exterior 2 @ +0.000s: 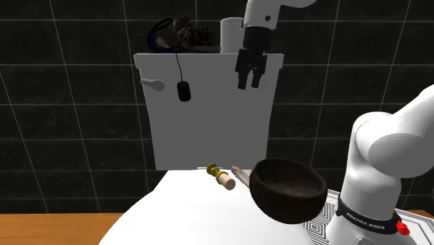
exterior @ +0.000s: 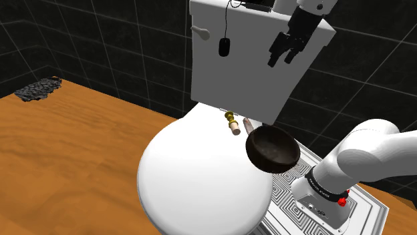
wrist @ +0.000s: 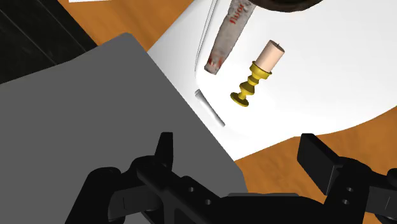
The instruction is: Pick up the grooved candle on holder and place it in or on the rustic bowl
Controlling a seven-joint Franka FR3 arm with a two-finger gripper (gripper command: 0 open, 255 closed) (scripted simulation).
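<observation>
The candle (exterior: 232,123) is a short pale stick on a gold holder, lying on its side on the white toilet lid (exterior: 194,180) near the tank; I see it too as candle (exterior 2: 220,175) and candle (wrist: 258,77). The dark brown rustic bowl (exterior: 272,148) sits tilted at the lid's edge, to the candle's right in the shoulder view, and appears as bowl (exterior 2: 287,188). My black gripper (exterior: 286,48) hangs high in front of the tank, well above the candle, open and empty; it shows as gripper (exterior 2: 250,72) and gripper (wrist: 245,162).
The white toilet tank (exterior: 247,60) stands behind the lid, a black cable with a small black mouse-like thing (exterior: 224,47) hanging down its front. A grey-brown tube (wrist: 228,35) lies next to the candle. Dark tiled walls stand behind; the wooden floor (exterior: 67,153) spreads to the shoulder view's left.
</observation>
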